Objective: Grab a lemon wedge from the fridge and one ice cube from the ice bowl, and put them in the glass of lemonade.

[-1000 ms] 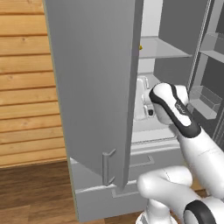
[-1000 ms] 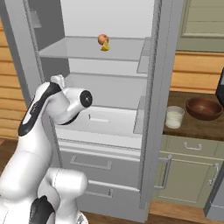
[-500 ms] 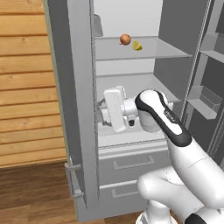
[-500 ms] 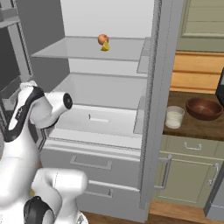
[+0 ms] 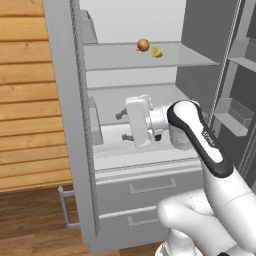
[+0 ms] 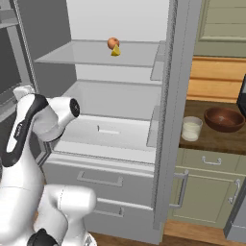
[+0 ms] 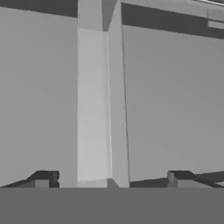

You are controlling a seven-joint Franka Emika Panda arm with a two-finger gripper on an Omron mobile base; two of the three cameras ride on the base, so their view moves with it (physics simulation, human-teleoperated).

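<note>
fridge door's now swung wide, my end effector spread wide & empty, lemon wedge on shelf above it, reachable.

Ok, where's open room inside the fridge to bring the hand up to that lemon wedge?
The upper shelf is bare right of the lemon wedge; a round fruit crowds its left. The lower shelf is open. The open gripper is near the left door.

Grey fridge, yellow lemon wedge, brown bowl
</note>
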